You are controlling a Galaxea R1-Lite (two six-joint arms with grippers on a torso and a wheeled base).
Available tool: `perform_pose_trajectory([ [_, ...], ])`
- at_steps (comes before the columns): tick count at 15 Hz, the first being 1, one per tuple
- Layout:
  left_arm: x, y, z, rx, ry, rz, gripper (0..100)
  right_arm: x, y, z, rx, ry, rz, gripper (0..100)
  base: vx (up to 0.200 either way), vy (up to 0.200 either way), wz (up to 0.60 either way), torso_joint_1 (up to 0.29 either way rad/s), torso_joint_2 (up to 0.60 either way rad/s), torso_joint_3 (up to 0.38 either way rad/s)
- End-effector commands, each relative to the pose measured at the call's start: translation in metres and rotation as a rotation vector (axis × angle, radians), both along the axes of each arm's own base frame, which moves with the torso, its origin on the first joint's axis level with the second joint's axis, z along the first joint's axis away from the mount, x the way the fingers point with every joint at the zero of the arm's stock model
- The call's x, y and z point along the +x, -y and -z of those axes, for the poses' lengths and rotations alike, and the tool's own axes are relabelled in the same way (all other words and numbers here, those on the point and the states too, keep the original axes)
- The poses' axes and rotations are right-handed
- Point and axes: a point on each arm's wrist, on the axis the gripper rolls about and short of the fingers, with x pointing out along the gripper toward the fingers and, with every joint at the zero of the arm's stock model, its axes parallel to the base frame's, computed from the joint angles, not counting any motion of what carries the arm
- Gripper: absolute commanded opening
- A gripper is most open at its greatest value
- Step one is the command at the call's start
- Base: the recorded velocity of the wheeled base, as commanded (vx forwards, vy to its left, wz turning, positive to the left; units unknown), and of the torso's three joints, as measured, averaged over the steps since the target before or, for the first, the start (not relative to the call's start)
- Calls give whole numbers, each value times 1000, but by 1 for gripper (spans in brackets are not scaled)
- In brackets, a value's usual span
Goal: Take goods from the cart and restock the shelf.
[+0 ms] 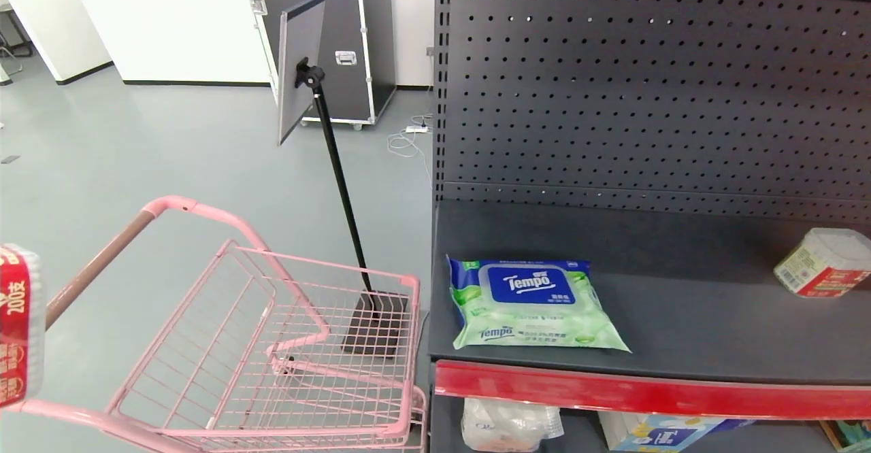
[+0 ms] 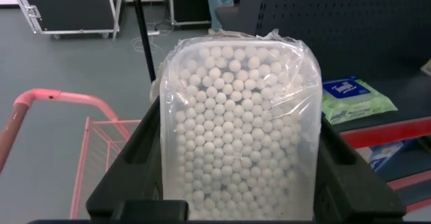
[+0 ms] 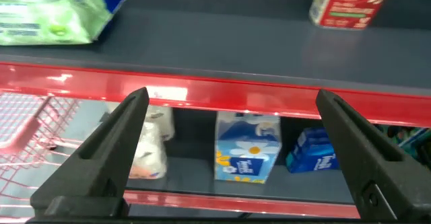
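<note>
My left gripper (image 2: 239, 180) is shut on a clear tub of cotton swabs (image 2: 239, 116), its white tips facing the camera; the tub's red label (image 1: 19, 324) shows at the far left of the head view, above the pink cart's (image 1: 320, 273) near corner. The cart basket looks empty. On the dark shelf (image 1: 714, 324) are a green-and-blue wet wipes pack (image 1: 531, 303) and, at the right, a second swab tub (image 1: 825, 262) standing upright. My right gripper (image 3: 232, 101) is open with nothing between its fingers, level with the shelf's red front edge (image 3: 269, 93).
A sign on a black pole (image 1: 340, 188) stands with its base (image 1: 374, 324) between cart and shelf. A black flight case (image 1: 326, 38) sits at the far wall. The lower shelf holds a tissue box (image 3: 248, 146), a white pack (image 1: 507, 426) and blue packs (image 3: 313, 153).
</note>
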Motion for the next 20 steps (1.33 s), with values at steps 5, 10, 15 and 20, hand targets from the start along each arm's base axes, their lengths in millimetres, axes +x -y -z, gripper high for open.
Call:
perform_pose_trajectory([
  [5,-1,0,0,7,7,0,0,0,0,0,0,1,-1,100,0,-200,0,6,1,0],
  [10,-2,-1,0,19,16,-1,0,0,0,0,0,1,-1,100,0,-200,0,4,2,1],
  [15,-5,-1,0,25,26,3,0,0,0,0,0,-1,-1,100,0,-200,0,2,4,2],
  [20,-5,-1,0,25,25,4,0,0,0,0,0,1,-1,100,0,-200,0,4,1,3],
])
